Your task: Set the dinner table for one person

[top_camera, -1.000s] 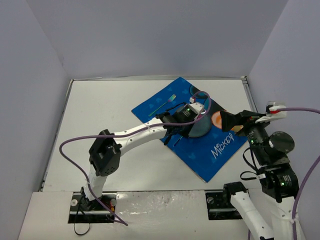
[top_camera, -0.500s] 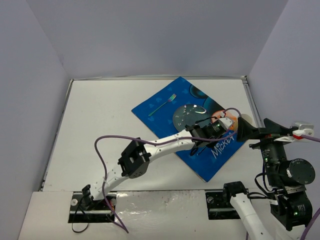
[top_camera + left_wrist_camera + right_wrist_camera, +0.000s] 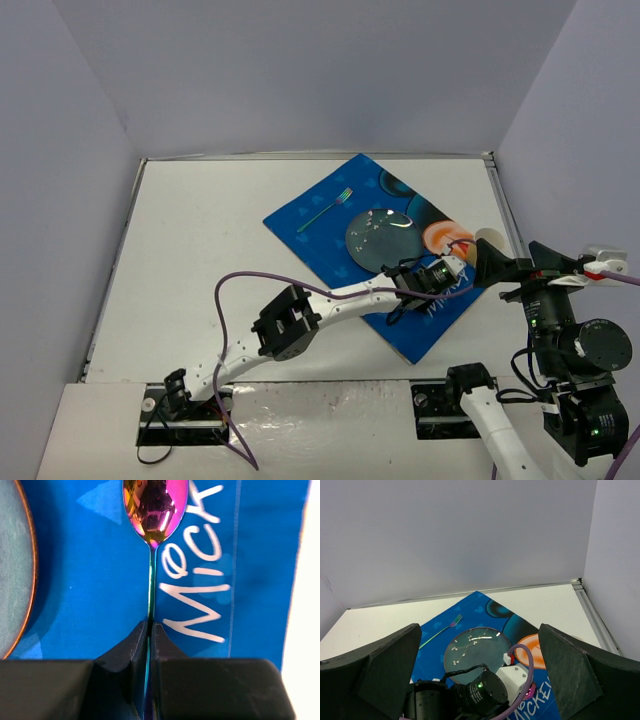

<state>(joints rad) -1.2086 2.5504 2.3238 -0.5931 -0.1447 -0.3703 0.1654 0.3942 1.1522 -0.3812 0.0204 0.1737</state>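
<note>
White walls box in the dinner table [image 3: 200, 260], whose blue placemat [image 3: 300, 222] carries a plate [image 3: 380, 240] with a fork [image 3: 325, 210] to its left. The left gripper [image 3: 150, 630] is clamped on the spoon [image 3: 151, 580] just right of the plate, with the long axis running straight out from the jaws, bowl foremost. The right gripper [image 3: 479, 630] hangs wide apart and empty, farther off.

Left gripper [image 3: 150, 630] with spoon [image 3: 155, 510], now off the plate [image 3: 380, 238], over the placemat [image 3: 320, 215] lettering.
</note>
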